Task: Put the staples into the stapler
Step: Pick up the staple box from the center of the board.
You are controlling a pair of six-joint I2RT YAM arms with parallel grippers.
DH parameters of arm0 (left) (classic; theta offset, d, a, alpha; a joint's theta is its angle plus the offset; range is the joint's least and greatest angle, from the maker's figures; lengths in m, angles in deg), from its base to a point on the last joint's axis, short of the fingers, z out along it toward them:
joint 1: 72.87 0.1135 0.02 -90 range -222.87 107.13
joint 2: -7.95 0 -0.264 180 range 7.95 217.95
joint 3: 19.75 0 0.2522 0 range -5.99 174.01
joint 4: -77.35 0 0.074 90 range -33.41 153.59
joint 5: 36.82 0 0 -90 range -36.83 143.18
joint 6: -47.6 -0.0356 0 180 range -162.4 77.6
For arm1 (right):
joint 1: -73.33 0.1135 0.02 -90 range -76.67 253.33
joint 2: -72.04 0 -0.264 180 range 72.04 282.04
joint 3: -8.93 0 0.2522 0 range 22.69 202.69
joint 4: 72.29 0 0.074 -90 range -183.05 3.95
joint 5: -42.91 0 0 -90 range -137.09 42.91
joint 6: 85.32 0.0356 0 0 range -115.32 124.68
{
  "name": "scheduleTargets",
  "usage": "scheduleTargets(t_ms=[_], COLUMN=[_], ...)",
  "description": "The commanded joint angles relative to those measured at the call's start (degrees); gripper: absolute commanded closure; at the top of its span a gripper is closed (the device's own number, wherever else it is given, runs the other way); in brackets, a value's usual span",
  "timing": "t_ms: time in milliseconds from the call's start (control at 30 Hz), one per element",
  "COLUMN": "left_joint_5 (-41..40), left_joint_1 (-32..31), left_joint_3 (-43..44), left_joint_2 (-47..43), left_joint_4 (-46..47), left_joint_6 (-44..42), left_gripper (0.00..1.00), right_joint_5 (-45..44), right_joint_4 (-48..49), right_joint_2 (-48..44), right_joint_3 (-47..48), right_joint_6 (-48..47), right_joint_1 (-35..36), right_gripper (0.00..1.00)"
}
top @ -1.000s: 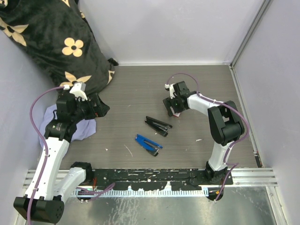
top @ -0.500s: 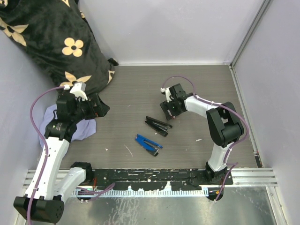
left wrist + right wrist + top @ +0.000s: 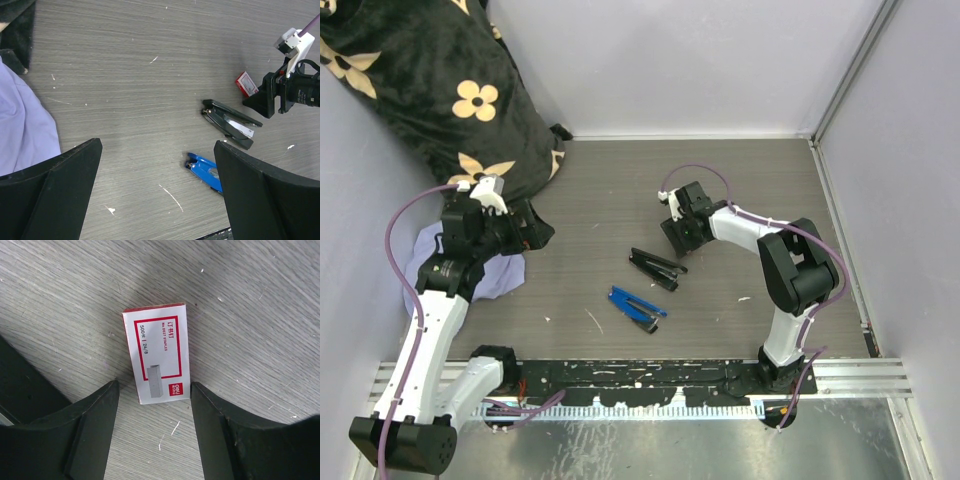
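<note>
On the table [image 3: 620, 190], behind the black stapler [image 3: 657, 266], the staples [image 3: 157, 356] lay flat with the label up. The box was near that stapler's far end but apart from it. The blue stapler [image 3: 637, 307] lay nearer the arm bases, apart from both.

The right gripper [image 3: 154, 390] stood directly over the box, one finger on each long side. Its jaws were part-way open and gripped nothing. A clear strip of table showed on one side. On the other side the finger lay close to the box corner — contact could not be confirmed.

The left gripper [image 3: 157, 145] hung fully open and empty over the left of the table, well away from the work.

Recommendations, as judgement only:
- The box sat slightly skewed between the fingers, so the wrist should be squared to its long edges before closing.
- The pads should be low enough to take the side walls, not the top edge.
- Closure should be gentle — thin cardboard would likely crush or pivot out under force.
</note>
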Motion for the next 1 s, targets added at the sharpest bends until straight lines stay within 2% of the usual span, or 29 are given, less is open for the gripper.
scheduleTargets(t_ms=[0,267,633,967], left_joint_5=[1.2,1.3,3.5,4.8], left_joint_1=[-0.2,-0.2,-0.2,-0.2], left_joint_3=[0.4,0.4,0.5,0.3], left_joint_2=[-0.1,0.2,1.9,2.7], left_joint_4=[0.9,0.9,1.5,1.7], left_joint_6=[-0.5,-0.5,0.2,0.3], left_gripper=[0.02,0.02,0.02,0.02], right_joint_5=[-4.5,-3.1,-2.3,-0.8], right_joint_4=[0.4,1.7,2.7,3.3], right_joint_2=[-0.8,-2.0,-6.2,-3.9], right_joint_3=[-0.4,-0.7,-0.9,-0.2], right_joint_6=[-1.5,-0.7,-1.2,-2.3], right_joint_1=[-0.8,-2.0,-2.5,-2.5], right_gripper=[0.38,0.45,0.48,0.46])
